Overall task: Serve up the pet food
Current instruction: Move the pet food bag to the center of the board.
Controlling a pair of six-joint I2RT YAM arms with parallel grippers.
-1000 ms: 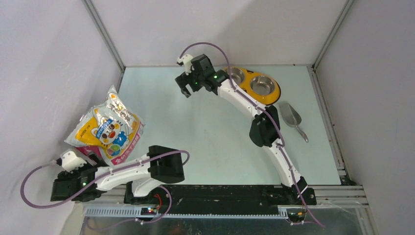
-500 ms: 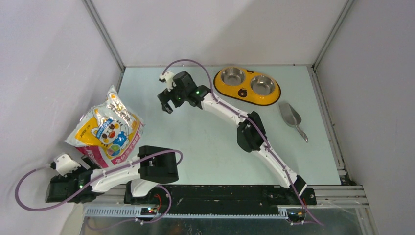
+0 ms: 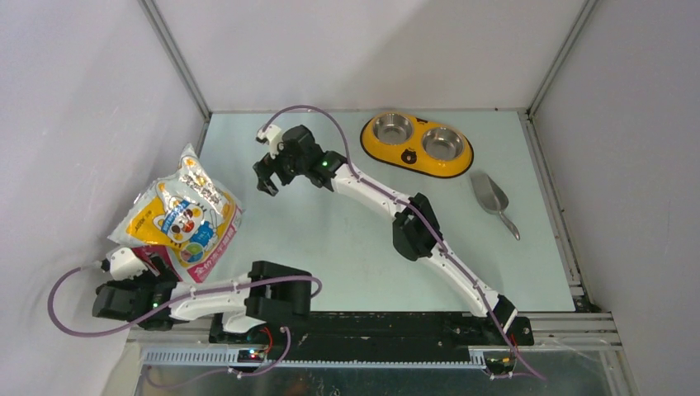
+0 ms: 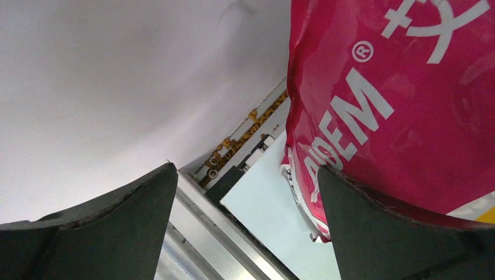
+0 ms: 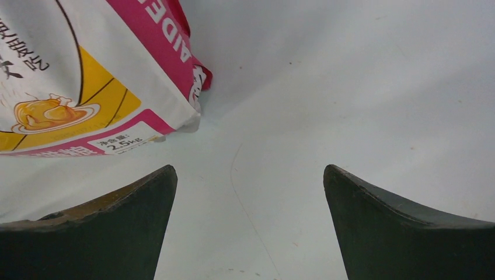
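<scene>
R end effector (image 3: 266,175) is hovering wide open, empty; pet food bag (image 3: 183,216) is lying ahead-left of it. L end effector (image 4: 245,175), open & empty too, is sitting just beside bag's base. Best grabbing the top edge, not the belly.

The left arm (image 3: 202,301) lies folded low, the right arm (image 3: 371,191) reaches forward-left; left fingers (image 4: 105,227) and right fingers (image 5: 408,227) spread wide.

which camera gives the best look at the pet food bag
Top external: the whole pet food bag shows there, cartoon cat print and all. The left wrist view sees only a close pink patch of the bag with white lettering, and the right wrist view catches just one printed lower corner.
</scene>
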